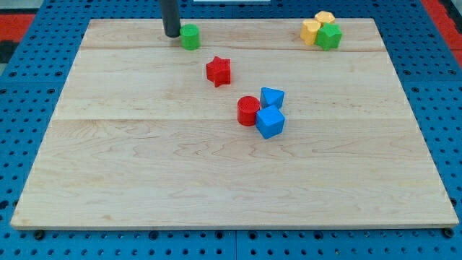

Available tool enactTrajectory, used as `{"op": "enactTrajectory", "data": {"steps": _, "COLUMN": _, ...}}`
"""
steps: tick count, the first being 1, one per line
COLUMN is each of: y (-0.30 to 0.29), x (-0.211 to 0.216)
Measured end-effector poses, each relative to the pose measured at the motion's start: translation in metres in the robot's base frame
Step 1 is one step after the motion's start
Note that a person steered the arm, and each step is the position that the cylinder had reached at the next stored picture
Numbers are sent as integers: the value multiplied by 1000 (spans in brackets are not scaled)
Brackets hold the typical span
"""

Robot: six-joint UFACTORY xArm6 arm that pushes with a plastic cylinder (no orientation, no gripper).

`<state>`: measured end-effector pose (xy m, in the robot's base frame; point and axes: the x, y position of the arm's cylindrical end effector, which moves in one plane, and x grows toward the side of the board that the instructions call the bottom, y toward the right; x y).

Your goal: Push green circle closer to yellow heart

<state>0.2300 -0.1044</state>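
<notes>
The green circle (190, 37) sits near the board's top edge, left of centre. My tip (172, 34) stands just to its left, touching or nearly touching it. Far to the view's right, at the top right of the board, two yellow blocks sit together: one (310, 31) at the left and one (325, 18) behind; I cannot tell which is the heart. A green star-like block (329, 36) touches them on their right.
A red star (219, 71) lies below and right of the green circle. A red cylinder (248, 110), a blue block (272, 97) and a blue cube (270, 123) cluster at the board's centre. The wooden board (144, 180) rests on a blue pegboard.
</notes>
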Motion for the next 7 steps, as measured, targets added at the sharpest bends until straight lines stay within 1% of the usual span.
{"op": "enactTrajectory", "data": {"steps": 3, "y": 47, "x": 31}}
{"op": "enactTrajectory", "data": {"steps": 4, "y": 50, "x": 50}}
{"op": "enactTrajectory", "data": {"steps": 6, "y": 83, "x": 53}}
{"op": "enactTrajectory", "data": {"steps": 7, "y": 101, "x": 47}}
